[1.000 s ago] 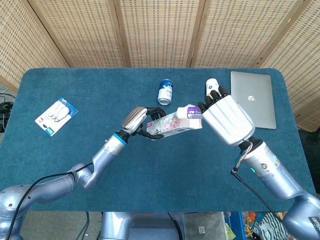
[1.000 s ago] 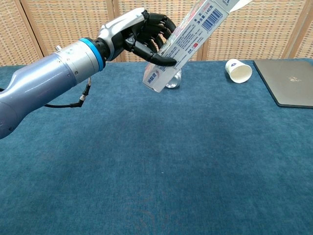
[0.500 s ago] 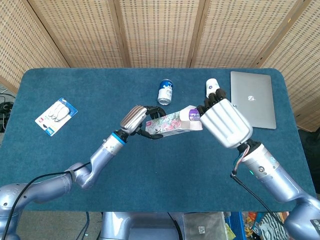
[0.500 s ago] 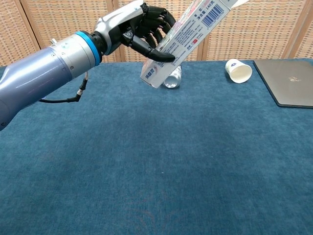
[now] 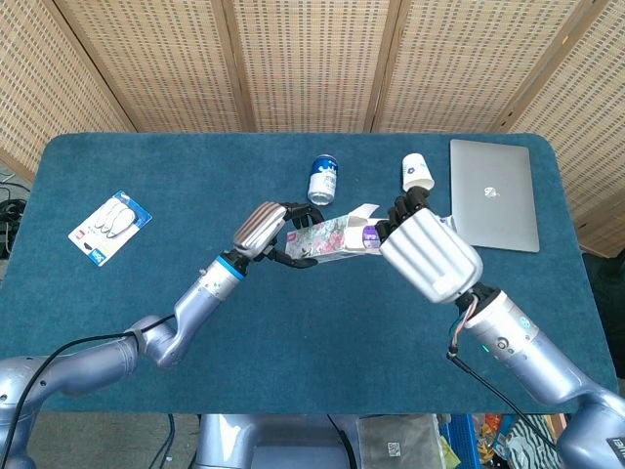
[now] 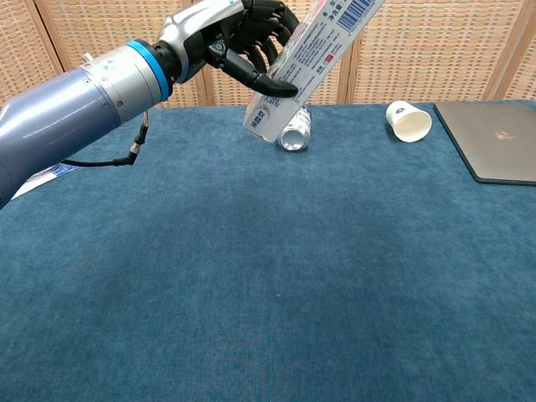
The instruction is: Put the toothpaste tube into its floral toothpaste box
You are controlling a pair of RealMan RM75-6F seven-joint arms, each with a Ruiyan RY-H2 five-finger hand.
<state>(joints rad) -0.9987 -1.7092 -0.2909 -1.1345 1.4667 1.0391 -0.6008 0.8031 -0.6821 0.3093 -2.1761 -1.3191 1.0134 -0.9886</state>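
My left hand (image 5: 266, 231) grips the floral toothpaste box (image 5: 327, 237) above the table, with its open flap end pointing right. The chest view shows the left hand (image 6: 239, 38) holding the box (image 6: 306, 63) tilted, its upper end cut off by the frame top. My right hand (image 5: 427, 256) is at the box's open end and holds the toothpaste tube (image 5: 369, 234). Only the tube's purple-and-white end shows, right at the mouth; the rest is hidden by the box and the hand. The right hand is absent from the chest view.
A blue-and-white can (image 5: 322, 179) (image 6: 295, 134) lies behind the box. A paper cup (image 5: 417, 171) (image 6: 408, 120) lies on its side beside a closed laptop (image 5: 493, 191) (image 6: 494, 138) at the right. A blister pack (image 5: 109, 227) lies at the far left.
My right hand has moved left toward the box, and less of the tube shows outside the mouth. The left hand has lifted the box slightly.
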